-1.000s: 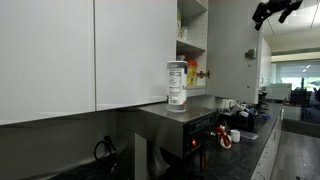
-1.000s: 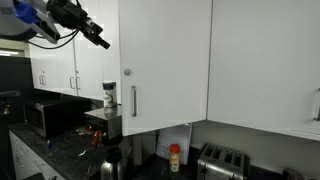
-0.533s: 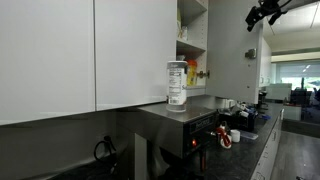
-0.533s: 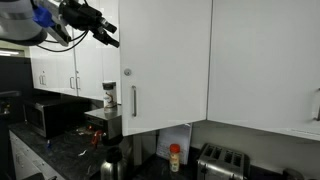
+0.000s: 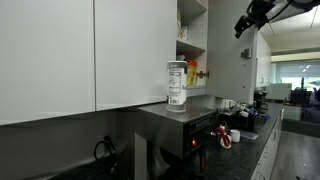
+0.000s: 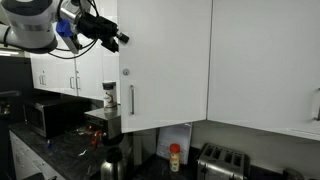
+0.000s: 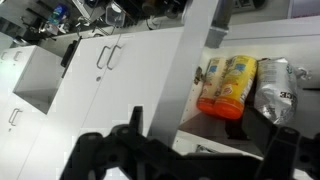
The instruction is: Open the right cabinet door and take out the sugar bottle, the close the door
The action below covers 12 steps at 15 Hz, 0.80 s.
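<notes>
White and flat-panelled, the right cabinet door (image 6: 165, 70) (image 5: 135, 50), with a slim silver bar handle (image 6: 131, 100) near its free edge, stands partly open. That edge is swung out from the cabinet front. Past it, in an exterior view, the cabinet's shelf (image 5: 195, 84) carries a yellow bottle (image 5: 192, 71) and a pale bottle with a red-orange lid (image 5: 203, 72) just beside each other. The wrist view shows the yellow bottle (image 7: 228, 85) too.

The clear cylindrical sugar bottle with a pale banded label and light cap (image 5: 177, 83) (image 6: 109, 96) is outside the cabinet. It stands upright on the flat top of a steel machine (image 5: 170, 125) (image 6: 100, 122), just under the cabinet's bottom edge. The machine sits on a dark worktop (image 5: 255, 140).

The black pincer (image 5: 243, 26) (image 6: 120, 40) (image 7: 210, 130) hangs high in the air, well above the bottle and near the upper part of the door's handle edge. Whether it touches the door cannot be told. It is released, with its fingers (image 7: 135, 118) spread wide and the door's free edge between them.
</notes>
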### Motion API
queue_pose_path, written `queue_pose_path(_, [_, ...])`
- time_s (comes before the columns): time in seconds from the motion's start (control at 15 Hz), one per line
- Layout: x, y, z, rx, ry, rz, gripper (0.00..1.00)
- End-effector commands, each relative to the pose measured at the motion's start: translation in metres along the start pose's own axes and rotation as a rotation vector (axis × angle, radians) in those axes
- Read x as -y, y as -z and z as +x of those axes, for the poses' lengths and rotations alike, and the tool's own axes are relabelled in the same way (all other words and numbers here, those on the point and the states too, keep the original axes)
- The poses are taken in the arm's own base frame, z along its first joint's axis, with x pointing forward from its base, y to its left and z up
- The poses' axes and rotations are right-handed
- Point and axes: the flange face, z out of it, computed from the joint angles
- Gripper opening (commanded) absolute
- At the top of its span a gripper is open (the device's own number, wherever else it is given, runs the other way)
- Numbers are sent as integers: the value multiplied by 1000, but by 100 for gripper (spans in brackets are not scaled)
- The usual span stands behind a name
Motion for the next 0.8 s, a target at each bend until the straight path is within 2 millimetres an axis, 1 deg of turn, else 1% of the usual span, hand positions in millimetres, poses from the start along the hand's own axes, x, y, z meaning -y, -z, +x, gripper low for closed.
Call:
queue_pose_path(0.0, [23,-12,4,-9,96,67,100])
queue_pose_path(0.47, [68,-17,11,-43,270,183,100])
queue_pose_path(0.73, [91,-26,17,-69,365,256,100])
